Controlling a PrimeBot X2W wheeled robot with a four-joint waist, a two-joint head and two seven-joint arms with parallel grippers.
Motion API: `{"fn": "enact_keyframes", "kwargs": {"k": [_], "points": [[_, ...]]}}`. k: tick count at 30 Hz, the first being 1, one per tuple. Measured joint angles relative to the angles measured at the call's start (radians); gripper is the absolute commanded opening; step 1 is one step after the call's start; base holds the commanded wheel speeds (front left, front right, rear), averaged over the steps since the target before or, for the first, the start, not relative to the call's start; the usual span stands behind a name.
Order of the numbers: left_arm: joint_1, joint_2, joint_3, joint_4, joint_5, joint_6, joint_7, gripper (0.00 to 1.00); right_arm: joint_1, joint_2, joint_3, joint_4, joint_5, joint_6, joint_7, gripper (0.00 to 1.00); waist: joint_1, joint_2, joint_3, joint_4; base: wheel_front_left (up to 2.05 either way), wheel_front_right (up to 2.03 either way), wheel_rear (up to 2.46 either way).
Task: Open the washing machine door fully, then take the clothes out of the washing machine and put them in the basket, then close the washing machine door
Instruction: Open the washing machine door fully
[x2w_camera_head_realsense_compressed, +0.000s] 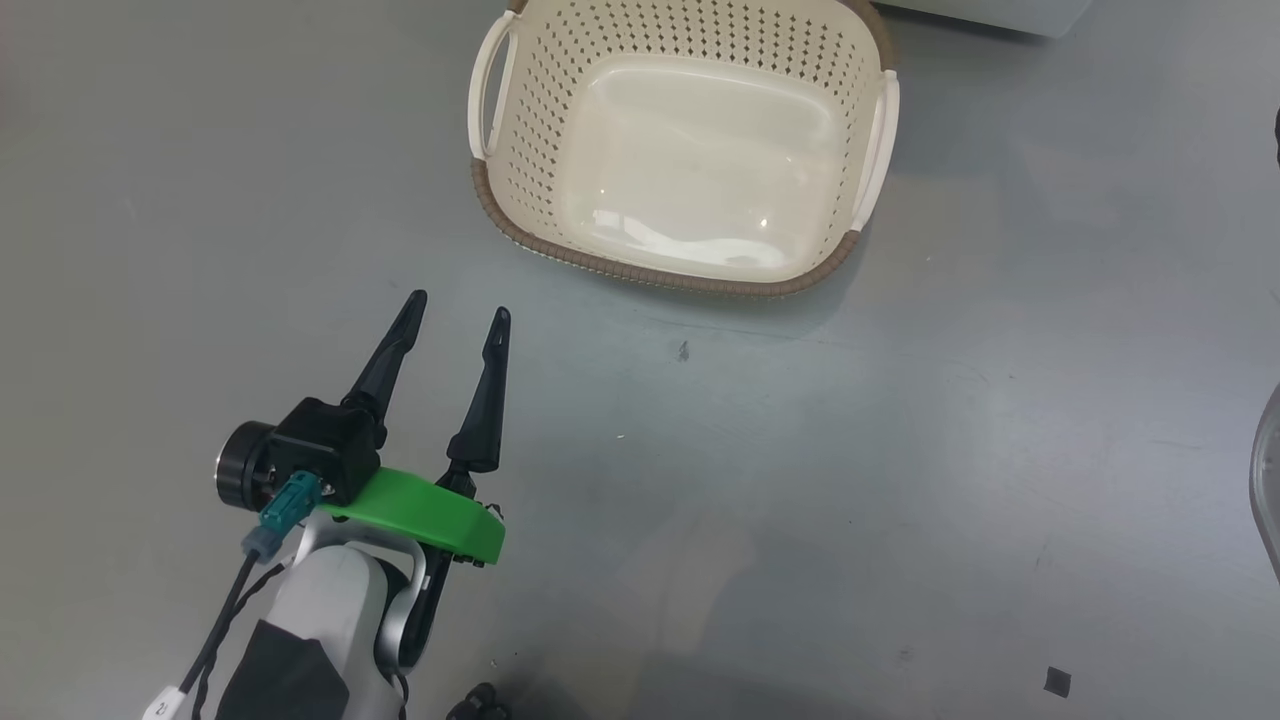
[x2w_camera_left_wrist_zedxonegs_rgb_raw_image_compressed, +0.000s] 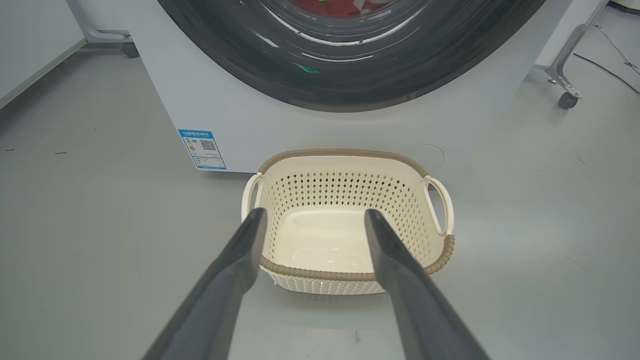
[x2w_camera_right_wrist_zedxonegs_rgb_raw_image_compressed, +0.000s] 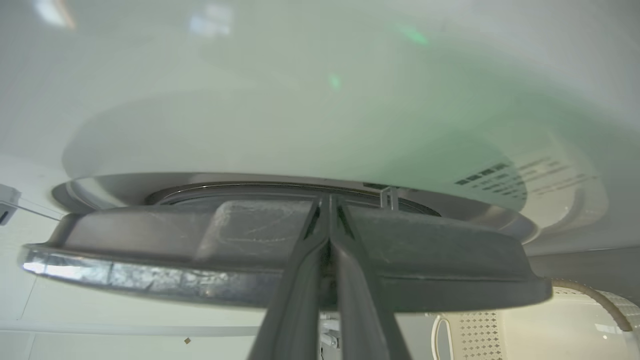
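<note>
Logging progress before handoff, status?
Left tool open, short of the basket, which is empty. Right tool shut, tips at the washing machine door rim. Clothes inside behind glass. No obstruction seen.

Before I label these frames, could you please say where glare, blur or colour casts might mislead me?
Head view: white glare inside the basket; left wrist view: streaky reflections on the washing machine door, left gripper blurred up close; right wrist view: green cast over the washing machine, close surfaces soft.
</note>
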Motion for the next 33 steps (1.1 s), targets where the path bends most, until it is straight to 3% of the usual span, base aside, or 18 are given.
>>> {"fn": "enact_keyframes", "kwargs": {"k": [9,33], "points": [[-0.009,0.0,-0.016,-0.002,-0.01,0.0,0.0,1.0,-0.04,0.001,-0.042,0.028,0.062,-0.023,0.037,0.0,0.0,0.0,0.01,0.011,0.0,0.0,0.0],[-0.03,-0.001,0.003,0.002,-0.012,0.01,0.0,1.0,-0.05,-0.01,-0.049,0.113,0.098,-0.034,0.139,0.0,0.0,0.0,-0.006,0.014,0.0,0.0,0.0]]}}
